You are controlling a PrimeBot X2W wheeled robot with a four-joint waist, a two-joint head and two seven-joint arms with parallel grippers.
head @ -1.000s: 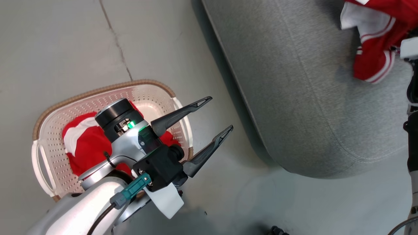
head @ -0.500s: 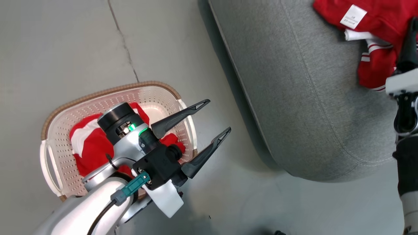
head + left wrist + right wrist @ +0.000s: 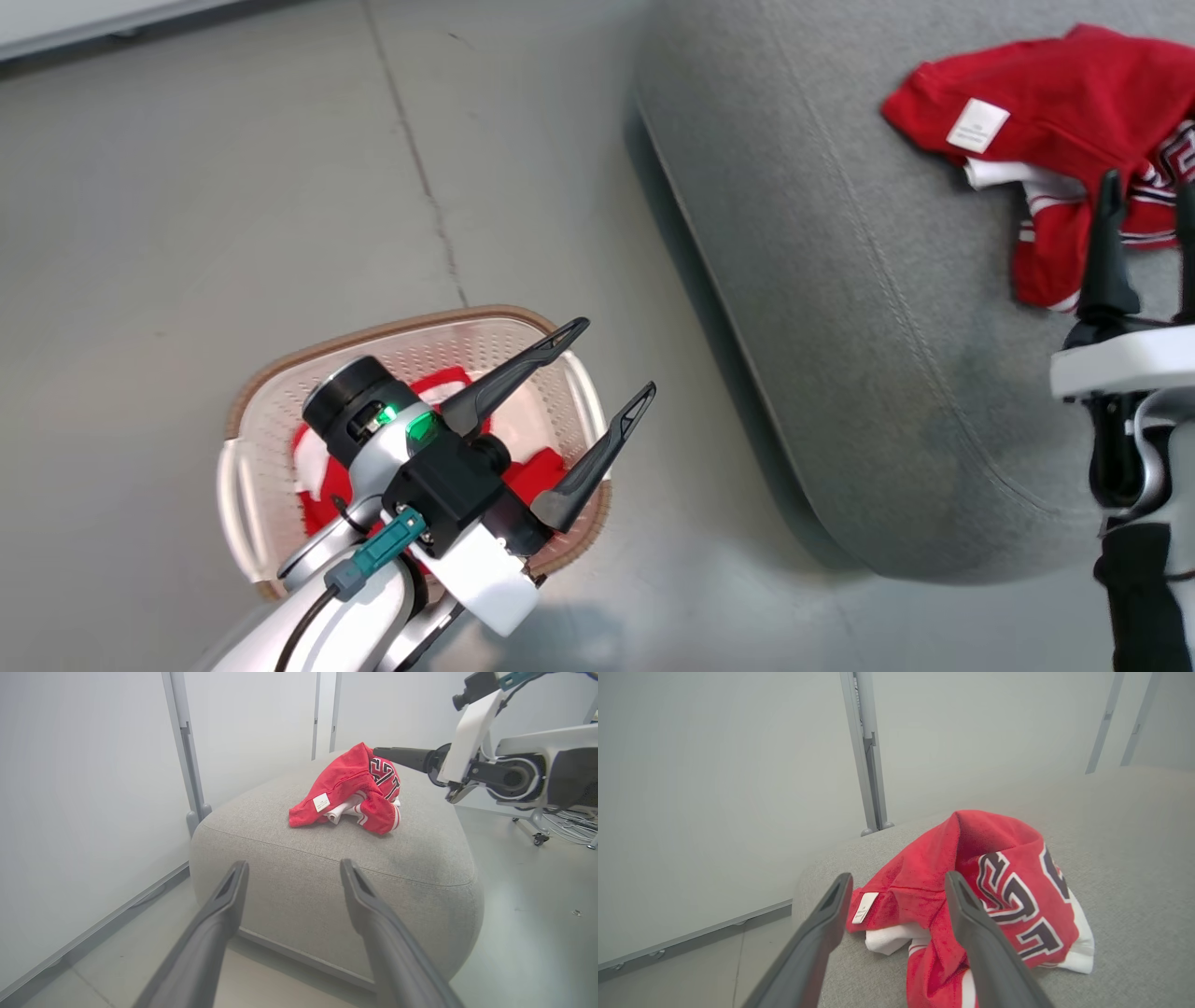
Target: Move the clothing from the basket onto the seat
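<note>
- The numbered garment [image 3: 1055, 131] lies crumpled on the seat [image 3: 840, 355], near its rounded end, with its white label showing.
- More red clothing [image 3: 322, 495] sits in the basket [image 3: 245, 467], which stands on the floor [image 3: 187, 187] beside the seat (so the job looks partly done).
- The right hand [image 3: 899, 877] hangs just over the numbered garment, fingers spread, gripping nothing.
- The left hand [image 3: 616, 355] hovers above the basket, fingers wide apart and empty.
- The basket's load seems next. Bring the left hand straight down inside the rim, clear of the perforated wall. Pinch a thick fold near the cloth's middle, then lift until trailing fabric clears the rim.
</note>
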